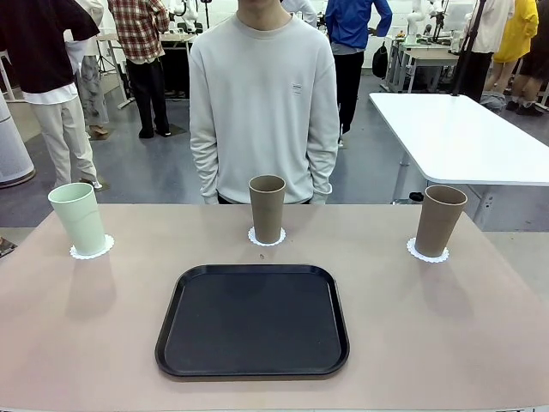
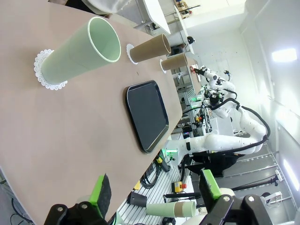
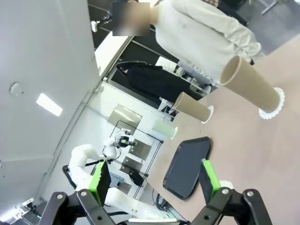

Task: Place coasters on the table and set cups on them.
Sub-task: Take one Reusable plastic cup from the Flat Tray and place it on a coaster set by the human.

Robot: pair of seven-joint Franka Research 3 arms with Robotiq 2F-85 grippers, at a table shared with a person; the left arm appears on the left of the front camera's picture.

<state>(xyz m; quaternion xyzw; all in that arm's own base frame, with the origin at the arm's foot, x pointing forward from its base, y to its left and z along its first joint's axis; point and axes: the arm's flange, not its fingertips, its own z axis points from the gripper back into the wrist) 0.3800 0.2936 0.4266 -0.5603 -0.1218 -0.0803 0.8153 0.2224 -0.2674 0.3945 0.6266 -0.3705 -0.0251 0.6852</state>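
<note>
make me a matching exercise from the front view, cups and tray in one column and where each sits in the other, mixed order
Column one:
1. mint green cup
2. middle brown cup
3. right brown cup
4. black tray

Column two:
A. bare on the table, nearest the robot's side
B. on a coaster at the far right
C. on a coaster at the far left
D. on a coaster right in front of the person

Pairs: 1-C, 2-D, 3-B, 4-A
</note>
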